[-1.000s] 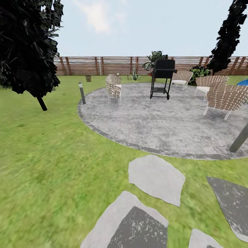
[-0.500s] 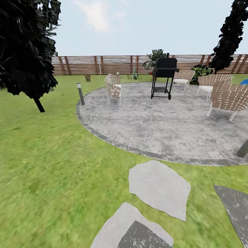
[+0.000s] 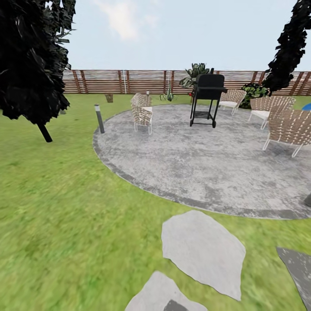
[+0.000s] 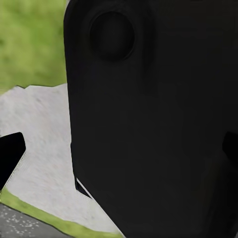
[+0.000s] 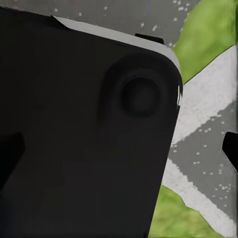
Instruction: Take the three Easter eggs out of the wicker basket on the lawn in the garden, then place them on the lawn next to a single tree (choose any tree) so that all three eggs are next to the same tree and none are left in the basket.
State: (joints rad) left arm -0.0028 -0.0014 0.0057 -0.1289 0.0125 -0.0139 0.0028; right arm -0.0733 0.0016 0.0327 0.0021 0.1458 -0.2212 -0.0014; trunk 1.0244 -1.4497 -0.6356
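While the head camera looks out over the garden, the lawn (image 3: 65, 207) spreads across the foreground as mottled green grass, with pale grey stepping stones (image 3: 202, 250) set into it low in the view. Beyond them lies a round grey paved patio (image 3: 203, 160). On it stand a black barbecue grill (image 3: 207, 100) and several woven wicker chairs: one (image 3: 141, 112) toward the patio's left side, one (image 3: 232, 99) behind the grill and two more (image 3: 287, 127) at the right edge. A short dark lamp post (image 3: 99, 118) stands at the patio's left rim. A black-leaved tree (image 3: 30, 60) on a thin dark trunk rises at the left, another dark tree (image 3: 288, 43) at the right, and a brown slatted wooden fence (image 3: 125, 82) closes the yard at the back, with leafy plants (image 3: 195, 72) before it.

From the left wrist camera, a large black body of the robot (image 4: 153, 124) blocks most of the picture. Beside it show a pale stepping stone (image 4: 42, 144) and a strip of grass (image 4: 29, 44). Dark finger tips (image 4: 11, 156) of the left gripper poke in at both side edges, well apart, so it looks spread.

From the right wrist camera, another black robot part (image 5: 84, 134) covers much of the frame, with grey stone (image 5: 208, 148) and grass (image 5: 208, 34) past it. Dark tips (image 5: 10, 156) of the right gripper sit at the two side edges, likewise spread and holding nothing.
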